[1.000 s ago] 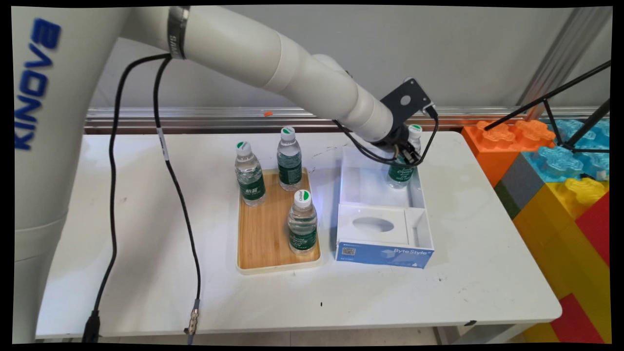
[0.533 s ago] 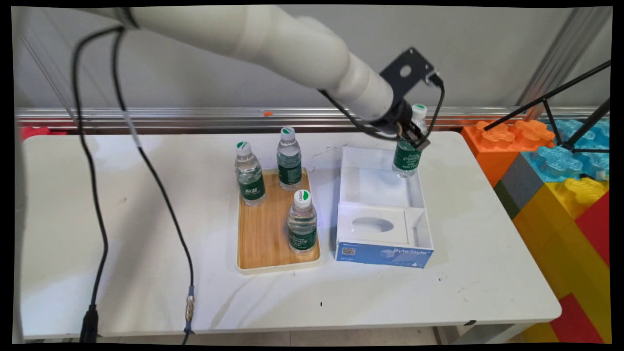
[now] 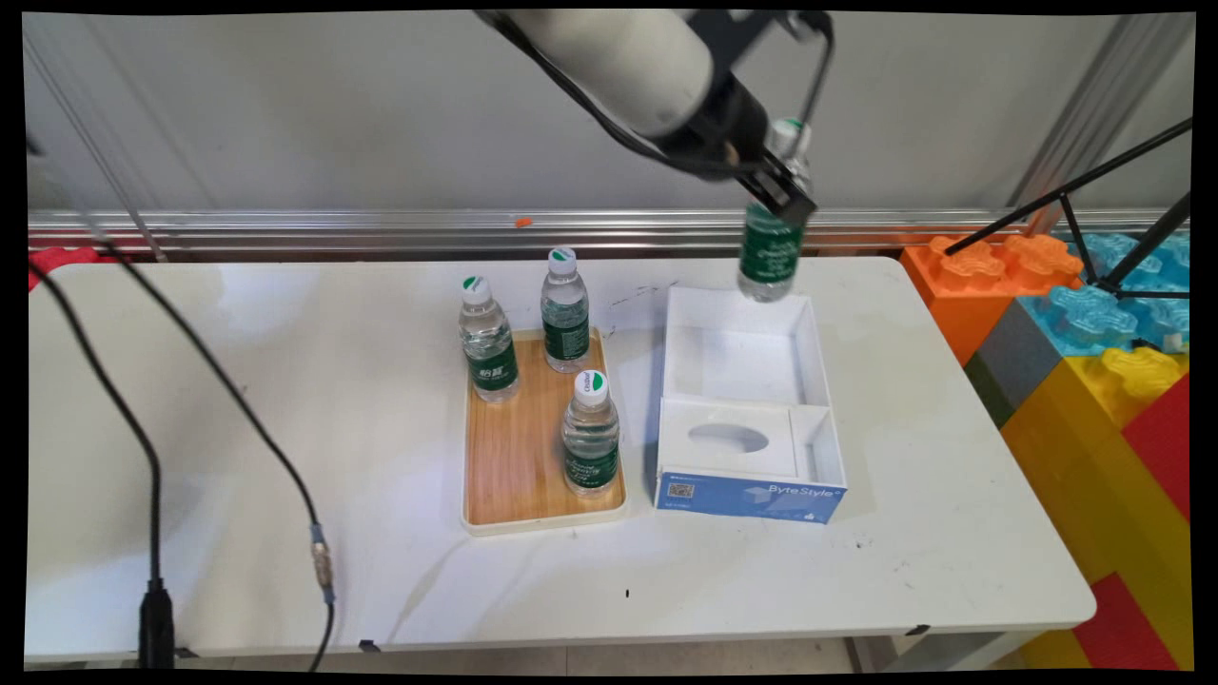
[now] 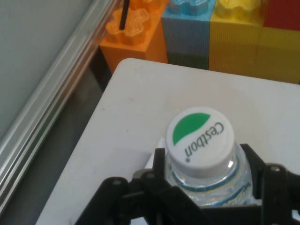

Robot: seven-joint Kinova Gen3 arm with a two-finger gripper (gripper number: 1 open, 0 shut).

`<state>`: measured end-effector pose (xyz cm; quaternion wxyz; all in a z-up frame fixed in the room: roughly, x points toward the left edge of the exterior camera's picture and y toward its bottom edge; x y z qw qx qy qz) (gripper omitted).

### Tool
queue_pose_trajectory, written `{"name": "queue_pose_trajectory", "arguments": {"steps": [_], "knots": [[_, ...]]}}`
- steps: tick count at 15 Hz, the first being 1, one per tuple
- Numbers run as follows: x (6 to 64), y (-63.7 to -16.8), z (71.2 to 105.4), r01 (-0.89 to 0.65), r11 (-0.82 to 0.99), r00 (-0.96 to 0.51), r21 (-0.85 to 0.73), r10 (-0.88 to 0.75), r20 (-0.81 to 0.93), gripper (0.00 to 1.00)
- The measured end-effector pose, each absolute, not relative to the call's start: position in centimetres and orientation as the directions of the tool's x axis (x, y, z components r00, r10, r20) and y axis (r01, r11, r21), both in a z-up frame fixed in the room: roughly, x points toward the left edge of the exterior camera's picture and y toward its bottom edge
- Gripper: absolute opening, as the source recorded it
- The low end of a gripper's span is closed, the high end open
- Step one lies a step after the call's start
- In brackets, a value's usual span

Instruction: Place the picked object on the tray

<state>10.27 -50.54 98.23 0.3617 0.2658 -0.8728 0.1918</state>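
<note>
My gripper (image 3: 775, 185) is shut on a small water bottle (image 3: 769, 252) with a green label, holding it in the air above the far edge of the white open box (image 3: 823, 376). In the hand view the bottle's white and green cap (image 4: 200, 138) sits just above the black fingers (image 4: 255, 161). Three more bottles stand on the wooden tray (image 3: 519, 466): one at the far left (image 3: 487, 341), one at the far right (image 3: 565, 312) and one at the near right (image 3: 590, 435).
The box has a blue front and a smaller compartment with an oval cut-out (image 3: 728, 439). Large coloured blocks (image 3: 1094, 352) stand off the table's right end. Black cables (image 3: 157, 381) hang over the left side. A tripod leg (image 3: 1075, 190) crosses the upper right.
The gripper has lifted the bottle out of the box's far compartment and raised it well above the table. The arm has swung upward and its cables have shifted left.
</note>
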Motion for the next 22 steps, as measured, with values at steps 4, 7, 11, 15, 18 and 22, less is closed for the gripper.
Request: {"name": "queue_pose_trajectory", "arguments": {"steps": [4,7,11,15,18,22], "knots": [[16.8,-47.3,101.6,-0.588,0.795,-0.632,-0.147,-0.339,0.697,0.00],[22.1,-44.9,102.8,-0.557,0.817,-0.660,-0.152,-0.324,0.677,0.00],[28.3,-42.3,103.2,-0.517,0.843,-0.687,-0.148,-0.306,0.659,0.00],[33.7,-40.0,101.5,-0.484,0.867,-0.699,-0.115,-0.304,0.647,0.00],[35.7,-38.6,99.2,-0.447,0.890,-0.696,-0.094,-0.280,0.661,0.00],[36.5,-37.5,94.9,-0.392,0.916,-0.692,-0.089,-0.230,0.684,0.00]]}}
